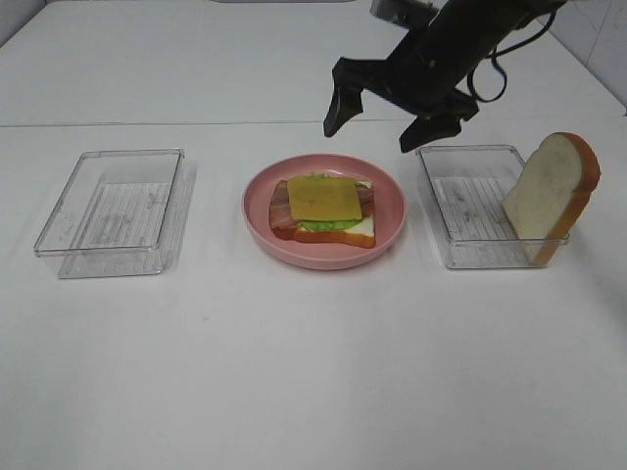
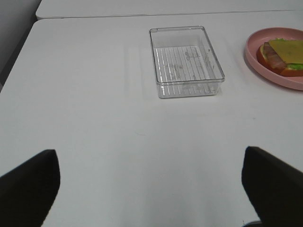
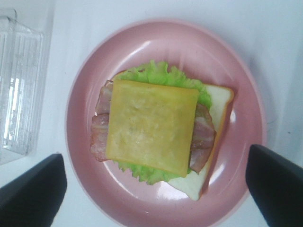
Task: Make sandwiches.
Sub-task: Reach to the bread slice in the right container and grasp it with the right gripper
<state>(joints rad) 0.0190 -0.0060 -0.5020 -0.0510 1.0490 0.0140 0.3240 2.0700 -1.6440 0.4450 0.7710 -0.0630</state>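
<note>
Sandwich (image 1: 324, 213) lies unfinished on the pink plate (image 1: 387, 245): bottom bread, lettuce (image 3: 156, 73), bacon (image 3: 100, 137) and a cheese slice (image 3: 150, 125) on top. Right gripper (image 1: 384, 121) hangs above the plate's far edge, jaws spread wide and holding nothing. Second bread slice (image 1: 551, 196) leans upright in the clear tray (image 1: 470, 201) right of the plate. Another clear tray (image 1: 113, 211) sits left of the plate. Left gripper (image 2: 150, 189) is wide open over bare table (image 1: 294, 392), empty.
</note>
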